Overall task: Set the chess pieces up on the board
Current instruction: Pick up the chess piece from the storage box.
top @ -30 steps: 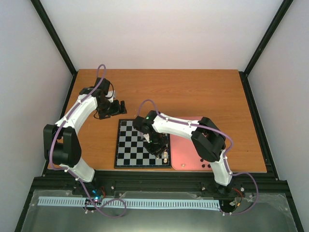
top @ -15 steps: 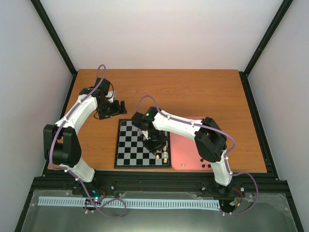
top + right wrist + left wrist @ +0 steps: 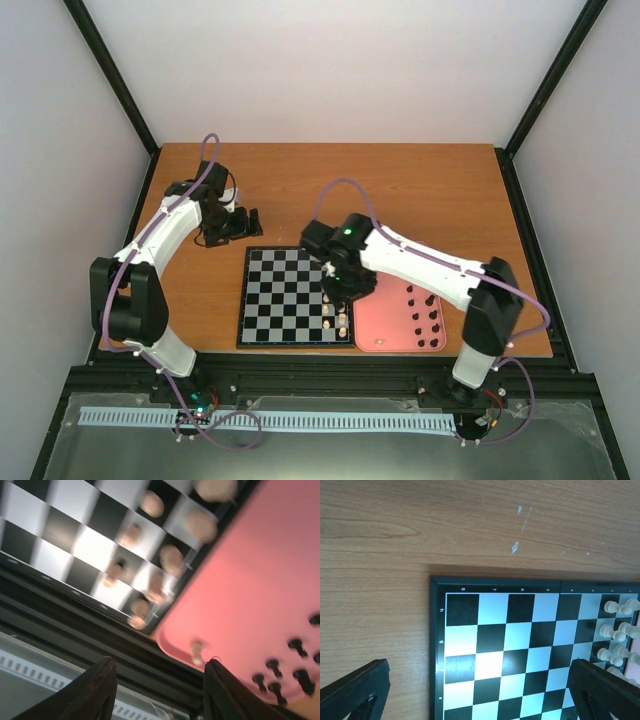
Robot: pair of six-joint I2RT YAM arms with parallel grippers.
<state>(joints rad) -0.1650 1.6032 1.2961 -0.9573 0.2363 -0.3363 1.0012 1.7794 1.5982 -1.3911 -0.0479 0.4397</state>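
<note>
Right gripper [image 3: 157,692]: fingers partly open, nothing between them.
Right gripper, place [image 3: 346,288]: hangs over the board's right edge, where it meets the pink tray.
Left gripper [image 3: 477,695]: fingers wide apart, holding nothing.
Left gripper, place [image 3: 247,222]: low over the table, just beyond the board's far left corner, well apart from every piece.
Cream-white pieces [image 3: 336,322]: upright in two long rows on the squares along the board's right edge, from the far corner to the near one; the right wrist view [image 3: 150,587] blurs them, the left wrist view [image 3: 615,630] shows them sharply.
Black pieces [image 3: 425,312]: a loose cluster standing on the pink tray, off the board [image 3: 280,675].
Board [image 3: 275,290]: flat on the table, its right edge touching the tray [image 3: 510,650] [image 3: 50,525].
Pink tray [image 3: 385,325]: right of the board, at the table's near edge [image 3: 260,580]; one pale piece stands near its near left corner.
Table [image 3: 400,190]: brown wood [image 3: 420,530].
</note>
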